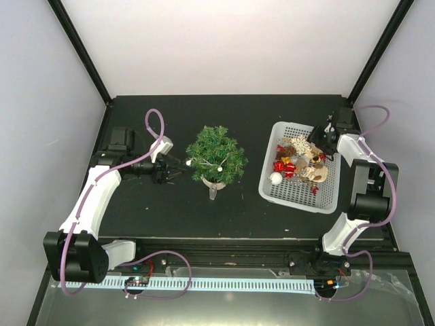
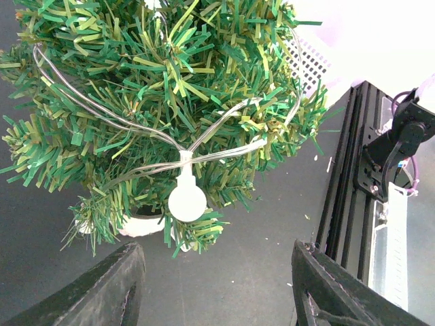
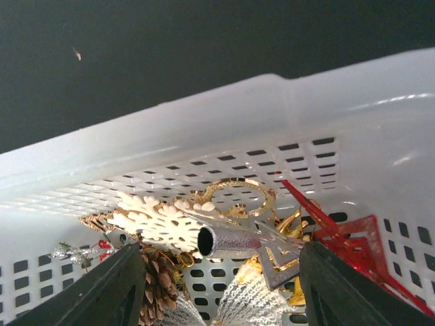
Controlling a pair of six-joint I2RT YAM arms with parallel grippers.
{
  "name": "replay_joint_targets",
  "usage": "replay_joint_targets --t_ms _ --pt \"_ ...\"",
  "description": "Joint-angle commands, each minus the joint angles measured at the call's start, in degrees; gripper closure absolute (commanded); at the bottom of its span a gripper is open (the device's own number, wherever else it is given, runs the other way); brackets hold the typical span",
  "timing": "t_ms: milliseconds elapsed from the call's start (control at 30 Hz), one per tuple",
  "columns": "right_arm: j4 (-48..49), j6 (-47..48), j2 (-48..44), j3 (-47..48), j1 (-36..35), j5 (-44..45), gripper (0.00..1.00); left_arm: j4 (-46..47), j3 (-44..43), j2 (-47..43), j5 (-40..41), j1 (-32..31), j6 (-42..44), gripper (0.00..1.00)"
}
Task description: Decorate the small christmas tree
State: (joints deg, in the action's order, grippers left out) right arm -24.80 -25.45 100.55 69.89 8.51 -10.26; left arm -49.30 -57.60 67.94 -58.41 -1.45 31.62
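Note:
The small christmas tree (image 1: 216, 155) stands mid-table in its white pot (image 1: 213, 183). A clear wire with a round white bulb (image 2: 186, 200) is draped over its branches (image 2: 163, 81). My left gripper (image 1: 178, 166) sits just left of the tree, near pot level. In the left wrist view it (image 2: 217, 288) is open, with bare table between the fingers. My right gripper (image 1: 321, 140) hangs over the far right corner of the white basket (image 1: 296, 201). It (image 3: 221, 292) is open above a silver tube-ended ornament (image 3: 231, 241), which lies between the fingers without touching them.
The basket wall (image 3: 204, 136) holds a white snowflake (image 3: 153, 221), a pine cone (image 3: 156, 288), a gold ring (image 3: 234, 193), a red star (image 3: 350, 234) and other ornaments. A black rail (image 2: 346, 170) runs along the near table edge.

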Motion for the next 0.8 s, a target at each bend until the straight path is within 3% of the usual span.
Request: replay_joint_targets --t_ms 0,333,767 --pt "2.9 0.5 -0.9 -1.9 0.3 -2.3 0.38 -0.9 -0.7 -0.5 -2.3 0.4 1.7 0.39" --pt "3.6 -0.6 -3.1 -6.1 0.3 -0.7 0.48 -1.2 -0.9 -0.8 -2.4 0.4 1.7 0.39" --pt "1.3 -1.4 -3.9 -5.3 0.3 2.9 0.7 -1.1 -1.0 -1.7 -2.2 0.4 1.4 0.37"
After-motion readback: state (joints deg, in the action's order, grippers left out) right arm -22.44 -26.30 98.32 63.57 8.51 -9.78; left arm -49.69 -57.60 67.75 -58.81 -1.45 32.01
